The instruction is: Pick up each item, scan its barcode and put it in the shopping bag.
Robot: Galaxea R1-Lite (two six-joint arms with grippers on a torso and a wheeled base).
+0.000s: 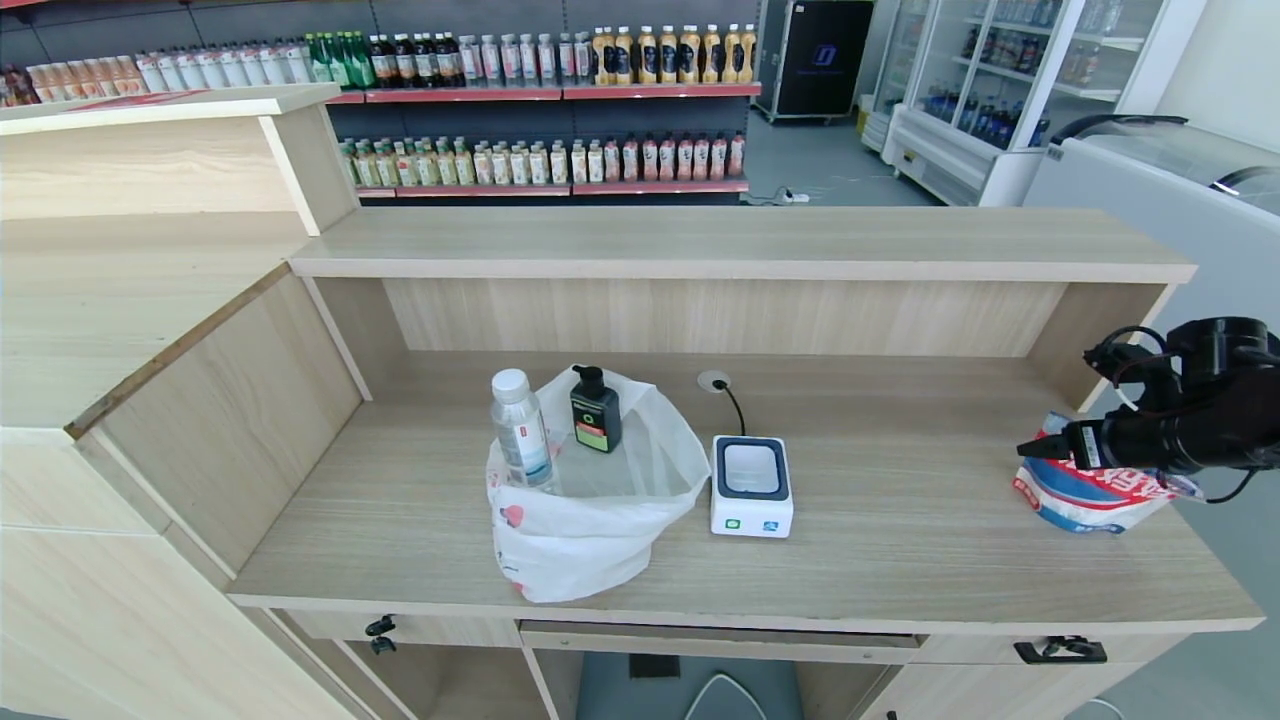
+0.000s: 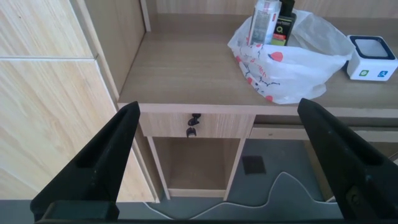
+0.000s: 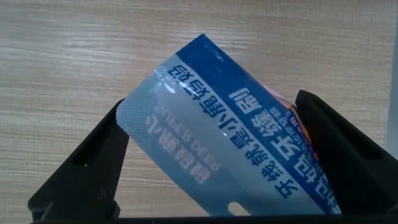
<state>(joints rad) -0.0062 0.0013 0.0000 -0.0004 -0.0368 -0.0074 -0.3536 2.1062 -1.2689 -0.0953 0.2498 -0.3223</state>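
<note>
A blue and white pouch (image 1: 1085,495) stands at the far right end of the wooden counter (image 1: 900,560). My right gripper (image 1: 1042,448) is down over the pouch (image 3: 236,124), open, with one finger on each side of its top. The white shopping bag (image 1: 590,540) lies at the counter's middle and holds a clear water bottle (image 1: 520,430) and a dark pump bottle (image 1: 596,412). The white barcode scanner (image 1: 752,485) sits just right of the bag. My left gripper (image 2: 219,104) hangs open and empty in front of the counter's left end, higher than the counter top, facing the bag (image 2: 292,68).
A raised ledge (image 1: 740,245) runs along the counter's back, and a wooden side wall (image 1: 230,420) closes its left end. The scanner's cable (image 1: 733,405) leads to a hole at the back. Bare counter lies between scanner and pouch. A drawer with a key (image 2: 194,121) sits under the front edge.
</note>
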